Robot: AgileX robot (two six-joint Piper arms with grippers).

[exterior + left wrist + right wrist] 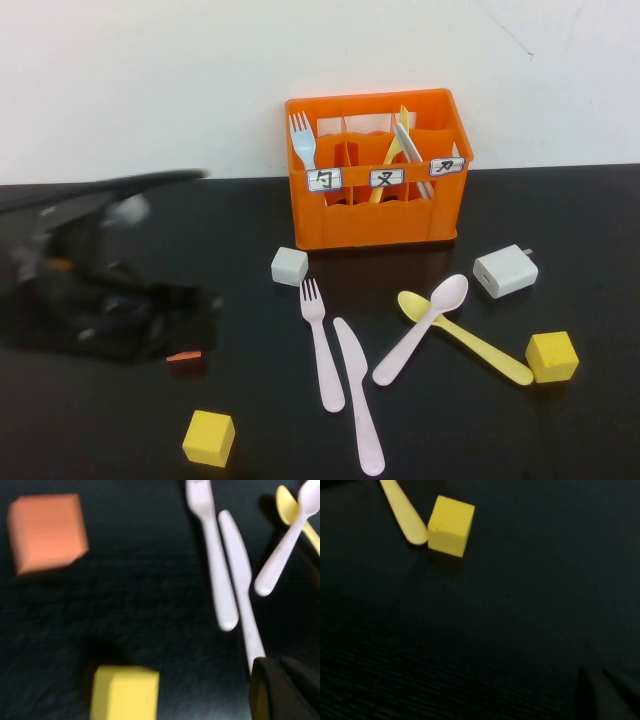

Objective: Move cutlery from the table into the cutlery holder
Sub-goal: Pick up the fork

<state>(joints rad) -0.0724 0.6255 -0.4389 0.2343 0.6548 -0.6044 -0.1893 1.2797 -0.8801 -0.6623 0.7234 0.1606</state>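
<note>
Glossy black tabletop [100, 430]. Orange ribbed cutlery holder [375, 215] at 12 o'clock, already part-filled. Loose, awaiting pickup at centre: smooth pink fork [321, 345], knife [358, 395], spoon [420, 328], crossing yellow spoon [470, 340]. Left hand [110, 300] at 9 o'clock, blurred; right hand [605, 695] barely seen above bare tabletop; grip of both: empty.

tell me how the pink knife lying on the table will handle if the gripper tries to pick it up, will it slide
The pink knife lies flat on the glossy black table, so it will probably skid if nudged and give little edge to grab. It looks like thin plastic: likely light and fairly stiff. The left gripper hangs well to the left of it; the right gripper hangs over bare table.
</note>
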